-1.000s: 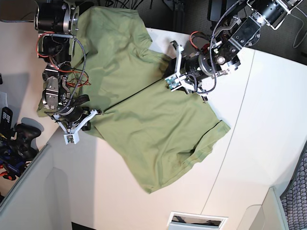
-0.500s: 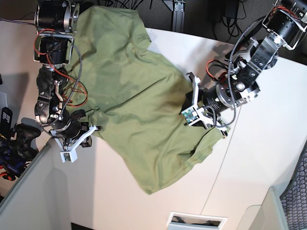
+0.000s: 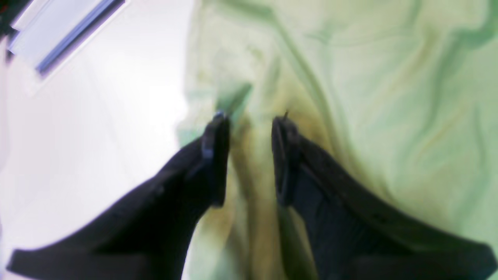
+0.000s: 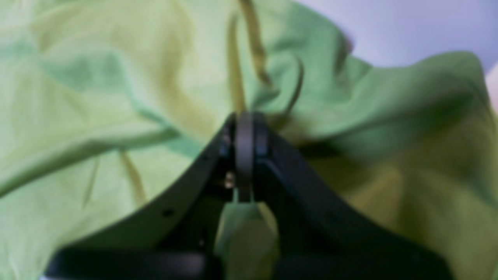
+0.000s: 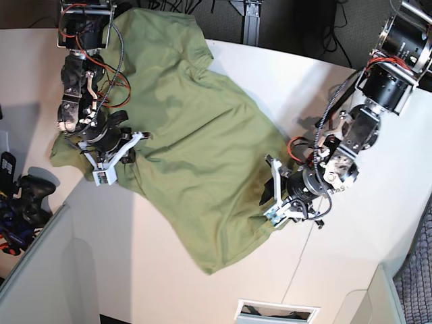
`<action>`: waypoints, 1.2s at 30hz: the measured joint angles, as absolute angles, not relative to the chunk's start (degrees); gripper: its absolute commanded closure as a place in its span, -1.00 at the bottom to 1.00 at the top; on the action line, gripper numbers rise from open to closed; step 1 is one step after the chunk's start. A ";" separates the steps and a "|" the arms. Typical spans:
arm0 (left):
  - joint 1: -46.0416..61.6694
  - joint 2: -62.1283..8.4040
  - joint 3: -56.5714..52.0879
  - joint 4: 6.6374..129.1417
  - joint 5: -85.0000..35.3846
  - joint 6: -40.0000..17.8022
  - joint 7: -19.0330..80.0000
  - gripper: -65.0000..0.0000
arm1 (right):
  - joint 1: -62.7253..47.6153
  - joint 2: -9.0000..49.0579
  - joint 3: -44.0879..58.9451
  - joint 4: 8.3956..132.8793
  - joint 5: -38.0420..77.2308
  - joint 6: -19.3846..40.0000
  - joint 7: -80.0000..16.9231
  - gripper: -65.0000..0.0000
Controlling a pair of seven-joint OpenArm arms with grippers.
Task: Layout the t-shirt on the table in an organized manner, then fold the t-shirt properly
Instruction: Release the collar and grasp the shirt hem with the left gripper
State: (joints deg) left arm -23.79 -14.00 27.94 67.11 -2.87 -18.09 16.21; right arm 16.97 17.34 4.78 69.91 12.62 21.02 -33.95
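The olive t-shirt [image 5: 189, 135] lies spread on the white table [image 5: 169, 270], its far end hanging past the back edge. My left gripper [image 5: 271, 193] is at the shirt's right edge. In the left wrist view its fingers [image 3: 218, 155] stand a little apart, with a ridge of the t-shirt [image 3: 389, 97] loose between them at the left gripper [image 3: 249, 124]. My right gripper [image 5: 115, 158] is at the shirt's left edge. In the right wrist view the right gripper [image 4: 244, 116] is shut, pinching a bunched fold of the t-shirt [image 4: 97, 97].
A rectangular slot [image 5: 277, 310] is cut into the table near its front edge and shows as the slot [image 3: 66, 35] in the left wrist view. A thin dark seam [image 5: 331, 202] crosses the tabletop at right. A black controller [image 5: 30, 192] lies off the table's left edge.
My left gripper has travelled down the shirt's right side towards the front, so the right sleeve is now hidden under it and its arm. My right gripper has shifted towards the back with its fold.
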 measured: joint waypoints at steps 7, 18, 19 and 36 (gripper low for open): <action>-26.13 -11.03 27.79 60.18 -3.77 -18.02 12.08 0.41 | 13.19 17.08 4.86 74.59 14.04 21.04 -35.05 1.00; -26.94 -11.84 27.79 49.78 -5.02 -17.98 5.48 0.83 | 8.40 16.67 4.86 78.87 14.09 21.04 -35.70 1.00; -27.49 -11.94 27.79 48.88 -5.04 -17.98 5.34 0.88 | 8.23 16.69 4.86 78.87 14.02 21.04 -35.70 1.00; -29.87 -16.84 27.79 47.94 -4.80 -17.82 2.94 0.96 | -2.42 13.76 4.97 91.68 17.47 21.10 -37.89 1.00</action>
